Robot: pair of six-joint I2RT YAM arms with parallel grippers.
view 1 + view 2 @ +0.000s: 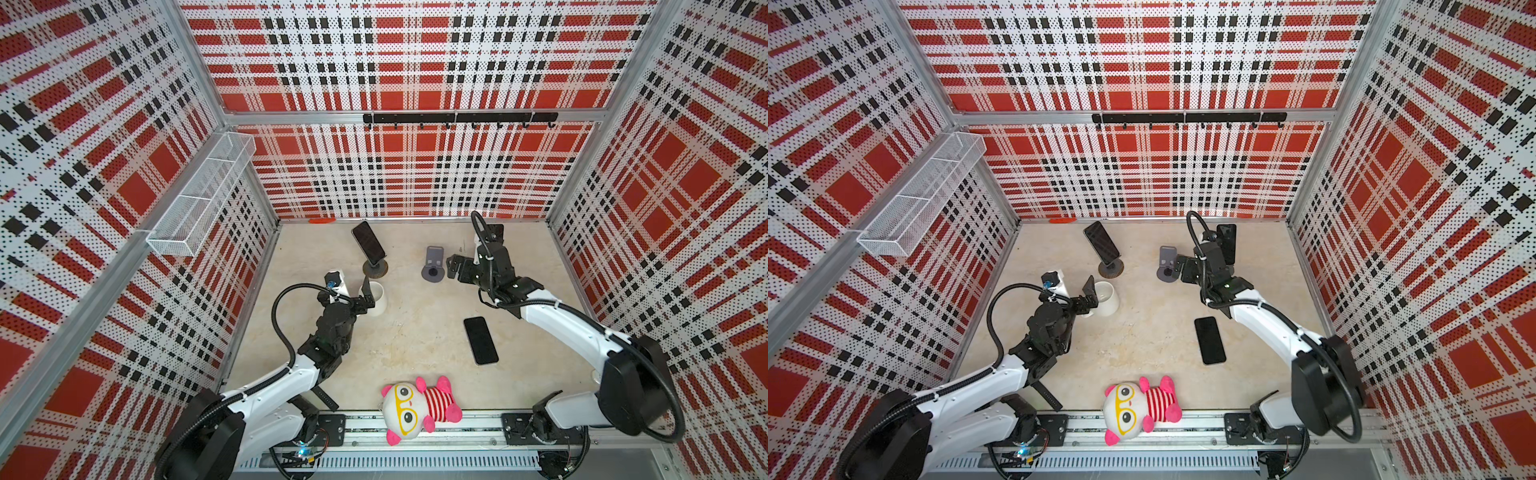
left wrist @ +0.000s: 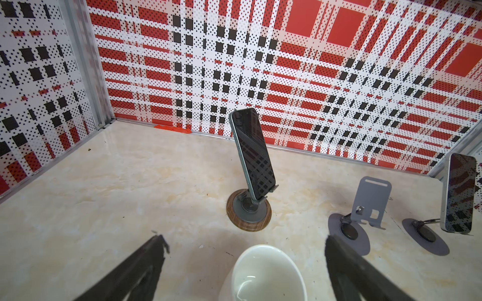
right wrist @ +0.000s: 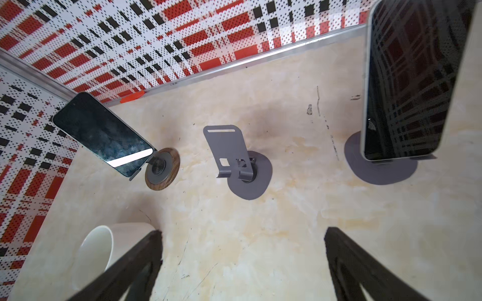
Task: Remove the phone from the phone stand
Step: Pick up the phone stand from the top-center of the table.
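With the back wall taken as 12 o'clock in the top views, three stands are ranged along the far part of the surface [image 1: 415, 332]. A dark phone [image 1: 368, 241] is propped, tilted back, on the wood-based stand [image 1: 375, 269] at about 11 o'clock, its lower edge caught in the stand's lip. At 3 o'clock of that stand the empty grey stand [image 1: 433, 266] is found. Further toward 3 o'clock a second phone [image 1: 1227, 243] is held nearly upright on another grey stand [image 3: 380, 172], partly hidden by the right arm in both top views. A third phone [image 1: 481, 340] is laid flat on the surface at about 4 o'clock of its middle. The left hand [image 2: 243, 238] is spread wide; a white cup [image 2: 266, 273] is seen in the gap between its fingers, not clamped. The right hand [image 3: 242, 232] is likewise spread, with only bare surface between its fingers, and is placed just at 3 o'clock of the empty grey stand. A plush toy [image 1: 415, 405] is seen at 6 o'clock, at the near edge.
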